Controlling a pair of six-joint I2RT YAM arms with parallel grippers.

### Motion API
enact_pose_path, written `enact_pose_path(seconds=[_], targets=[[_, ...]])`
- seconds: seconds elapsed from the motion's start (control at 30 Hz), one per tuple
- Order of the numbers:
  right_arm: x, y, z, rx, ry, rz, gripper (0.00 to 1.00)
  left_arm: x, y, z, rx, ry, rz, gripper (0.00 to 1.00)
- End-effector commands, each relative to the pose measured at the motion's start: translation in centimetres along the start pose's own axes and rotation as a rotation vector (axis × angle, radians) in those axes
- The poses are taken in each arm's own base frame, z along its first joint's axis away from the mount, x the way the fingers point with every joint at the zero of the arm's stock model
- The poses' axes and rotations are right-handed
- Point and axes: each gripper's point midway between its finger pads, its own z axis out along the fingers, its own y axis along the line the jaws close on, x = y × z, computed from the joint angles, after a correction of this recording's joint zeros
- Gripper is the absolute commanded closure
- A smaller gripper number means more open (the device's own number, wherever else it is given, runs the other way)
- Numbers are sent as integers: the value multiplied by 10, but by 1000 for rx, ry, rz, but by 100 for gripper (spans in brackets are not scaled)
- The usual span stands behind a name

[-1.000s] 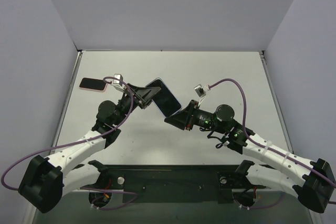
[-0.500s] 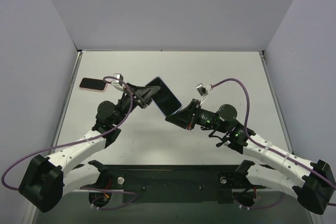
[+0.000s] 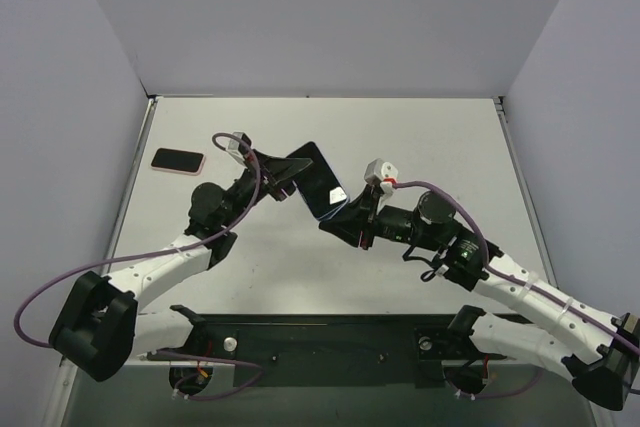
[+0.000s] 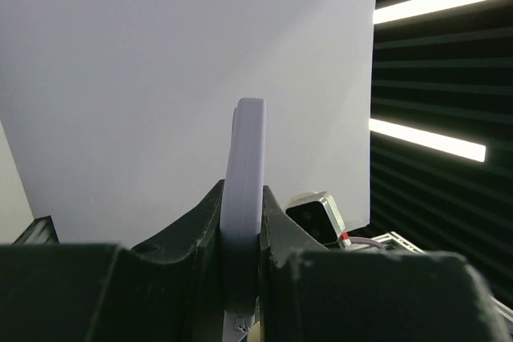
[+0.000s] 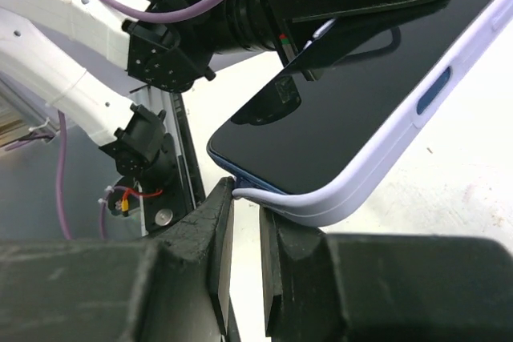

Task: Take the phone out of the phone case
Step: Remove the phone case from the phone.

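White table (image 3: 430, 147), matt and flat, enclosed by pale walls. Its near edge is in view between the arm bases.

The left gripper (image 4: 240, 198) is clamped on the phone case (image 4: 244, 166), holding it raised above the table's centre. The left wrist view shows the case edge-on as a smooth lavender slab with rounded corners. Its lower end is sunk between the black fingers, so the depth of the grip is hidden.

The phone (image 5: 361, 78) sits inside the case with its glossy dark screen facing up and tilted. A thin blue edge of the phone shows at the near corner, where the pale lip of the case stands slightly off it. The far end of the screen is covered by the left gripper's fingers in the right wrist view.

The right gripper (image 5: 247, 204) is at that lower corner, its black, rough-surfaced jaws drawn to a narrow slit. The case lip lies at the fingertips. Whether it is pinched between them or only resting on them cannot be told.

A dark rectangle with a pink rim (image 3: 178, 161) lies flat near the table's far left corner, well apart from both arms and too small to identify further.

An oval side button (image 5: 433, 90) is moulded into the case wall.
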Motion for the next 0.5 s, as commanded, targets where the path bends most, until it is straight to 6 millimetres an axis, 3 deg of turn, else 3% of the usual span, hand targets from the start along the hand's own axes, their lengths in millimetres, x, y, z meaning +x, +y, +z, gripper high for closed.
enact_pose_path(seconds=[0.0,0.07,0.13,0.2,0.23,0.27,0.3,0.33,0.37,0.4,0.43,0.47], targets=[[-14,-92,-7,446,-50,-51,100,65,-77,-24,197,273,28,100],[-18,-120,-14,568,-127,77,100,70,-79,-28,211,291,49,100],[-11,-129,-16,559,-210,253,100,74,-90,-35,263,289,93,100],[-13,-114,-8,431,-226,332,100,72,-88,-36,249,254,151,100],[-11,-91,-1,293,-176,326,100,63,-74,-32,175,204,149,100],[-16,-76,1,220,-147,309,100,61,-77,-33,171,177,230,100],[4,-60,0,153,-31,303,95,49,-57,-29,66,118,244,100],[-6,-53,-3,135,-19,283,91,47,-63,-30,52,91,352,100],[16,-48,-10,138,88,291,83,33,-52,-27,-39,27,388,100],[7,-43,-14,132,96,272,81,28,-51,-29,-71,-3,495,100],[22,-38,-22,129,170,279,76,17,-47,-29,-125,-45,565,100],[19,-31,-27,113,175,273,74,11,-48,-30,-140,-79,591,100]])
